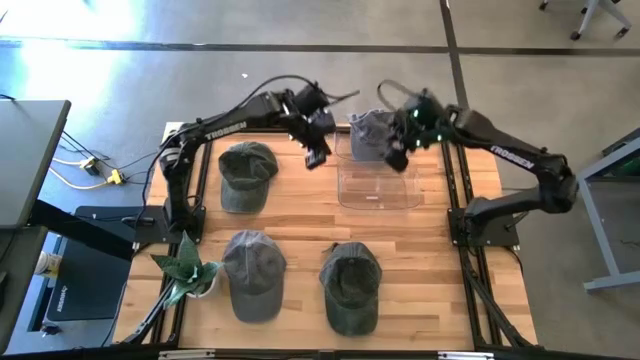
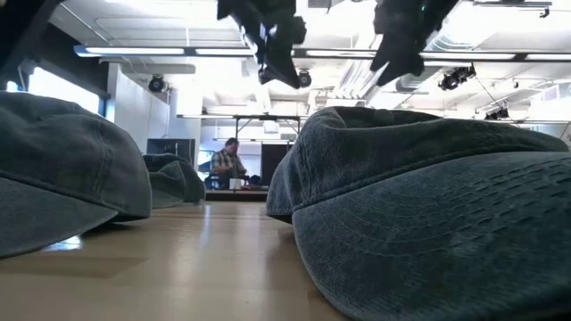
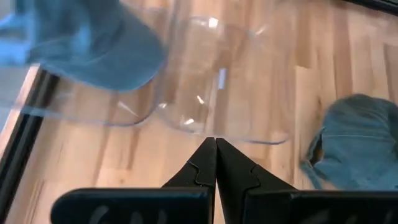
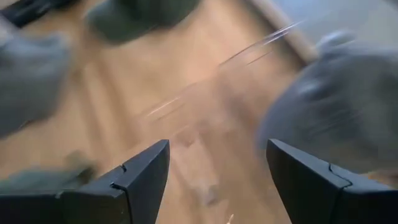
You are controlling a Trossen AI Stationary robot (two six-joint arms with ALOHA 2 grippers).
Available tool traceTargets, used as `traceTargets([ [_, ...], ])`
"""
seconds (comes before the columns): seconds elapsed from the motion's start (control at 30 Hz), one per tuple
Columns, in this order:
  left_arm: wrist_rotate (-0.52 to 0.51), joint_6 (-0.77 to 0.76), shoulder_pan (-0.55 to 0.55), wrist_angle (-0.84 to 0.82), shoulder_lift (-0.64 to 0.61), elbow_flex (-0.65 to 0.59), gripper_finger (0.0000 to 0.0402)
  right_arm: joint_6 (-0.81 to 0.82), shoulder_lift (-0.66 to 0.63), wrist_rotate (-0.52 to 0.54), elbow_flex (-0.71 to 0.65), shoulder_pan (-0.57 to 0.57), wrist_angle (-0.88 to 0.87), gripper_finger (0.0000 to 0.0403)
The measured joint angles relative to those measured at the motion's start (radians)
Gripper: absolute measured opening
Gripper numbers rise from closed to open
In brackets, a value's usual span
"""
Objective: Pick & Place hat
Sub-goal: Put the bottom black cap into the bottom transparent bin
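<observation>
High view: right gripper point(image 1: 398, 152), jaws apart and empty, hovers beside the hat point(image 1: 371, 135) in the clear bin point(image 1: 380, 190); left gripper point(image 1: 318, 150), jaws together, farther off.

I see faded grey-green cotton caps point(image 1: 247, 175) on my pale striped wooden table point(image 1: 420, 250), a clear plastic bin point(image 1: 380, 185), my black arms.

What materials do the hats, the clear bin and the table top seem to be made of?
The hats look like washed cotton twill, matte and faded grey-green; stitched seams and a woven texture show up close in the low view. The clear bin seems to be thin transparent plastic, glossy: the wood shows through it and its edges catch light. The table top looks like light wooden planks with visible grain, slightly sheened.
</observation>
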Motion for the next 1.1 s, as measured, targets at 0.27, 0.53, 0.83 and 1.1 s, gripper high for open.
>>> traceTargets([
  [0.27, -0.112, -0.118, -0.209, 0.016, -0.108, -0.153, 0.0001, 0.265, -0.143, 0.051, -0.151, 0.393, 0.039, 0.0263],
  [0.53, -0.264, -0.465, -0.481, 0.074, -0.153, -0.187, 0.0, 0.521, -0.243, 0.115, -0.453, 0.82, 0.323, 0.0263],
  [0.83, -0.473, -0.925, -0.784, 0.076, -0.123, -0.197, 0.0, 0.548, -0.071, 0.436, -0.555, 1.137, 0.568, 0.0263],
  [1.1, -0.503, -1.175, -0.87, 0.128, -0.101, -0.224, 0.0, 0.487, 0.14, 0.446, -0.559, 1.08, 0.765, 0.0256],
])
